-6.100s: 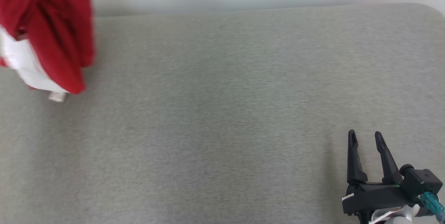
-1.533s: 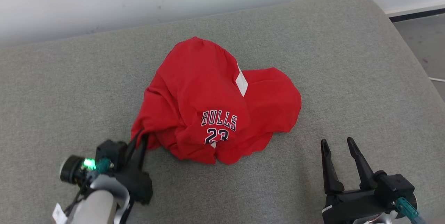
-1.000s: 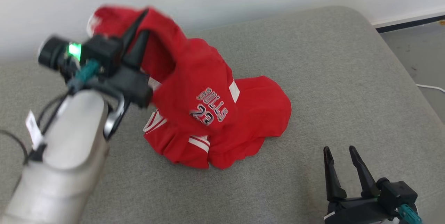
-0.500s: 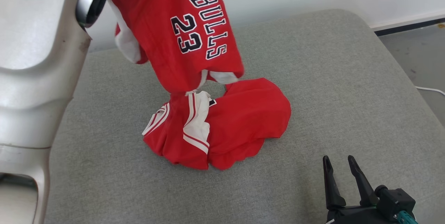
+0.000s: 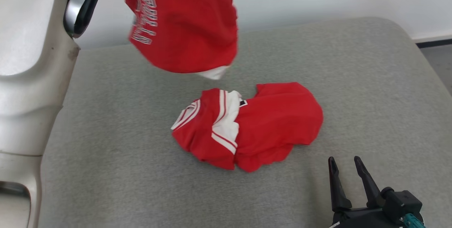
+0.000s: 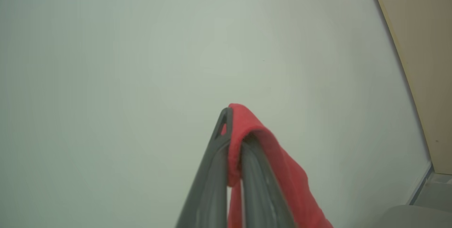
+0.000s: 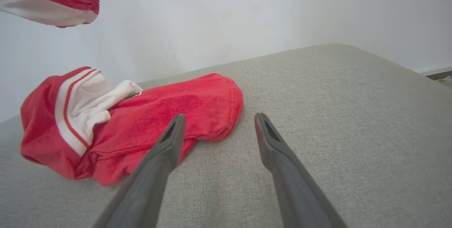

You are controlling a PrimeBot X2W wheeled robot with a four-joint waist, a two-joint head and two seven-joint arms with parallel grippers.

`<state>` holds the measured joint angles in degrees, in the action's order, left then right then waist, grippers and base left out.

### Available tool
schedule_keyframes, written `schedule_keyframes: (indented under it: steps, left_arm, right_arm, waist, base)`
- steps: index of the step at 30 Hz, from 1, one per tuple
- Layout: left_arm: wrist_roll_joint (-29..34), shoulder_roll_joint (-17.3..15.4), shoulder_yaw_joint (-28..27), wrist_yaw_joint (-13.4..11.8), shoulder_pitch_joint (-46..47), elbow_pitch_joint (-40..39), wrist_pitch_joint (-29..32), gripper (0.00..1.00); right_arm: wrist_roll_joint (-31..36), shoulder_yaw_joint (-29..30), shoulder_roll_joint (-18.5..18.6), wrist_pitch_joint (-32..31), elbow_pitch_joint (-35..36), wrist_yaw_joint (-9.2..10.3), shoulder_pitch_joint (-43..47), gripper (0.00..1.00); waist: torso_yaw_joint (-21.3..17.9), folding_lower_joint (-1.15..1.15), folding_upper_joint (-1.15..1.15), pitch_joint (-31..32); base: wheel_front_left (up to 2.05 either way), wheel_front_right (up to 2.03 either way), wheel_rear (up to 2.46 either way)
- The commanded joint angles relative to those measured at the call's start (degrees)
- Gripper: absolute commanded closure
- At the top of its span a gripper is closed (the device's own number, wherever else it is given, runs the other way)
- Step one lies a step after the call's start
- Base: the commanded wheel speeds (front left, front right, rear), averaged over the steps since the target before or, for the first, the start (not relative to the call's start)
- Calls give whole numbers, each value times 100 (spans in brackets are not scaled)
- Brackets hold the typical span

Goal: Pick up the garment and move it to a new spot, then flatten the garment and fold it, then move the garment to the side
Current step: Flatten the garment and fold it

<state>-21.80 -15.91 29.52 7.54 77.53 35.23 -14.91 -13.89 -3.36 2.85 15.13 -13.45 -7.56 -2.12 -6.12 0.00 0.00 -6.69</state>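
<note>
Left gripper (image 6: 235, 127) (clamped) has lifted garment (image 5: 190, 26) clear.

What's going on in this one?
The left gripper is shut on a red garment and holds it up in the air, clear of the grey cushion. A red-and-white piece lies crumpled on the cushion below it. The right gripper is open and empty, low over the cushion's near edge.
</note>
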Motion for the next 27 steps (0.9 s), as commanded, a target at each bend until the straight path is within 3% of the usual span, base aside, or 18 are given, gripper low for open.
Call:
schedule_keyframes:
  steps: [1,16,27]
  left_arm:
    - [-75,-38,-24,-20,-115,16,-23,100]
    - [-171,-538,-487,-116,-812,29,-24,100]
    - [-261,-928,-1124,-226,-1290,-5,-25,100]
  right_arm:
    - [46,-5,6,2,29,15,-25,0]
    - [379,-302,7,3,381,15,-281,0]
    - [571,-596,9,-225,744,15,-278,0]
  waist:
    - [309,0,0,-34]
    - [2123,0,0,-302]
    - [3086,0,0,-471]
  base:
    - [0,0,0]
    - [0,0,0]
    - [0,0,0]
